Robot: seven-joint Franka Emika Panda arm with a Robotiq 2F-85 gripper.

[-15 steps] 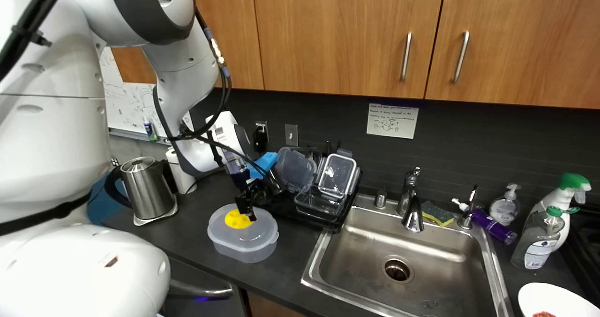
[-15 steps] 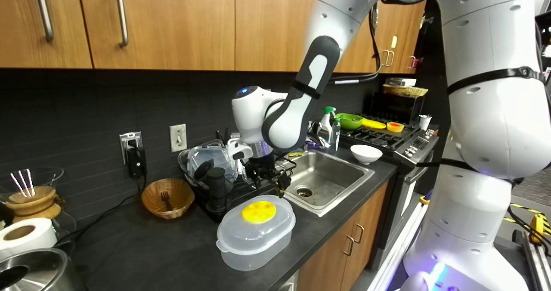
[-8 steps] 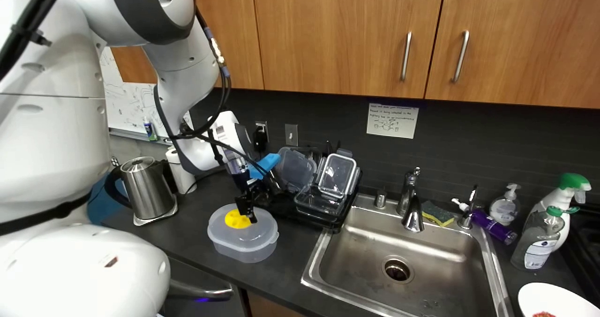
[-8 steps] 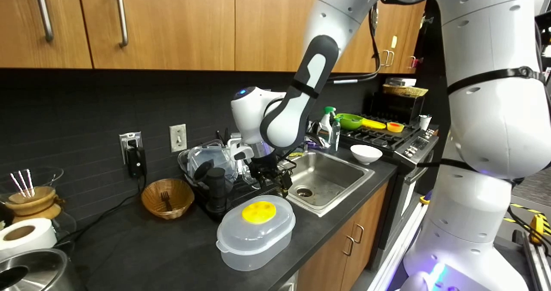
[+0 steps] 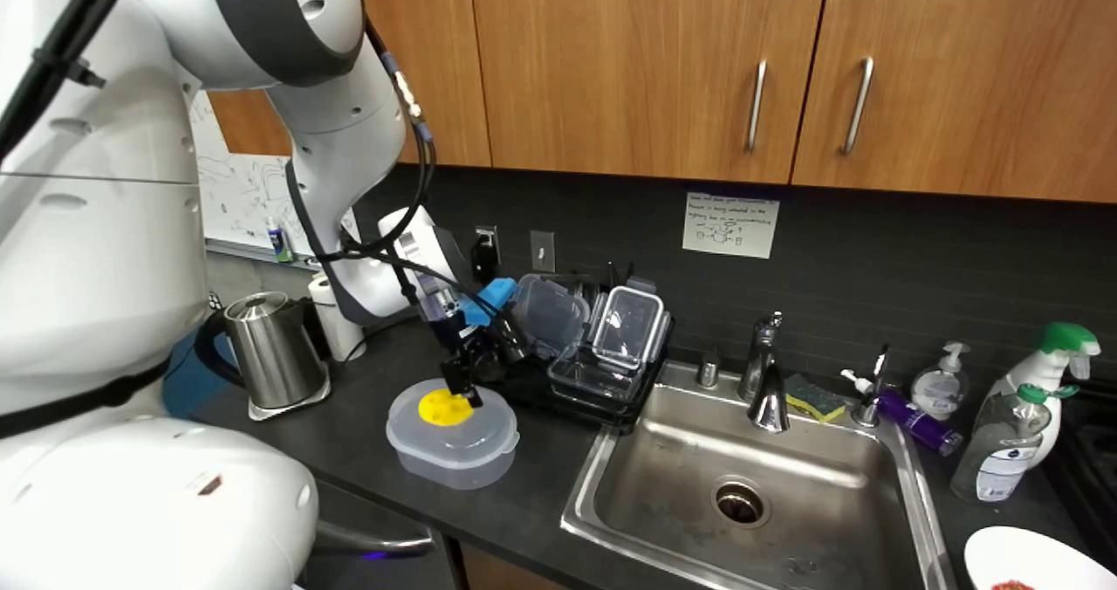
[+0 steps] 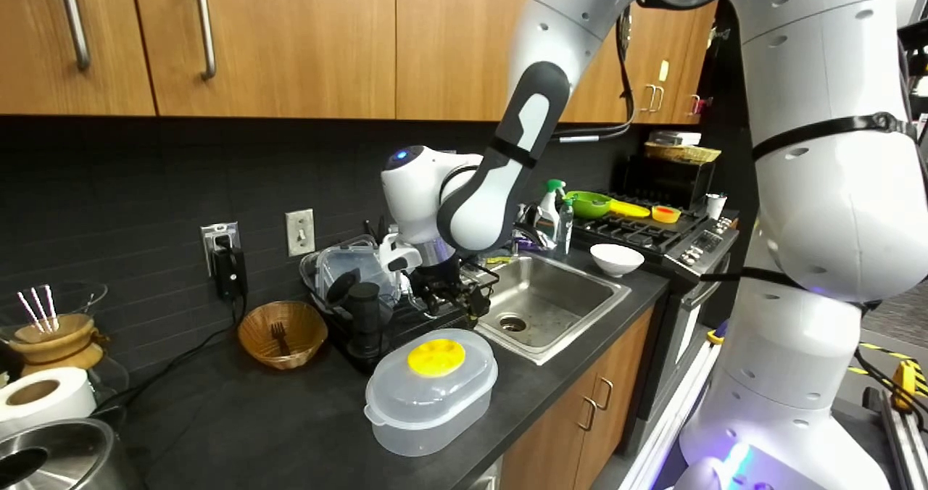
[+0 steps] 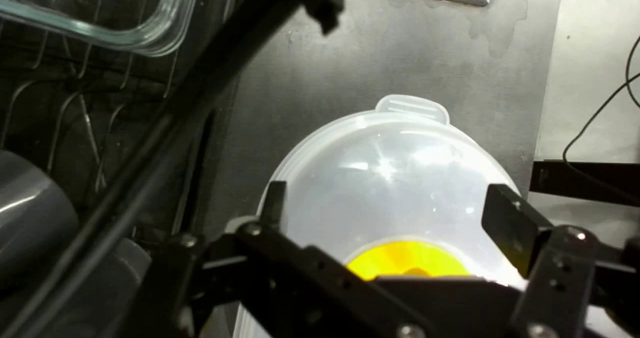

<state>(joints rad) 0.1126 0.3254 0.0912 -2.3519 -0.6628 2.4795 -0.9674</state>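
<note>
My black two-fingered tool (image 7: pixel 387 210) stands spread wide and grips nothing; in the gap between its fingers (image 7: pixel 510 228) I see the domed lid (image 7: pixel 360 193) of a translucent white oval plastic tub (image 6: pixel 435 435). I cannot tell whether the fingertips touch that lid. The tub stands upright on the dark grey desk (image 6: pixel 217 425), between the desk's front edge and a black dish rack (image 5: pixel 585 408), near the stainless steel sink (image 5: pixel 654 485). The lid is on, with a bright yellow oval patch (image 7: pixel 407 258) on its top; I cannot make out any contents through the cloudy walls. The tub's long axis runs roughly along the desk's front edge, one rounded end towards the sink, the other broadly towards the brushed steel kettle (image 5: pixel 275 354), and a small tab juts from the rim at each end. In my wrist view that axis runs up and down, so my fingers are spaced across the shorter width.

The dish rack carries clear rectangular containers (image 5: pixel 598 376), one of them leaning. A brown woven basket (image 6: pixel 309 330) on the desk holds a dark fork (image 6: pixel 280 338). In an exterior view the round white bowl (image 5: pixel 1047 551) near the sink shows reddish contents (image 5: pixel 1012 585), too cut off for me to name.
</note>
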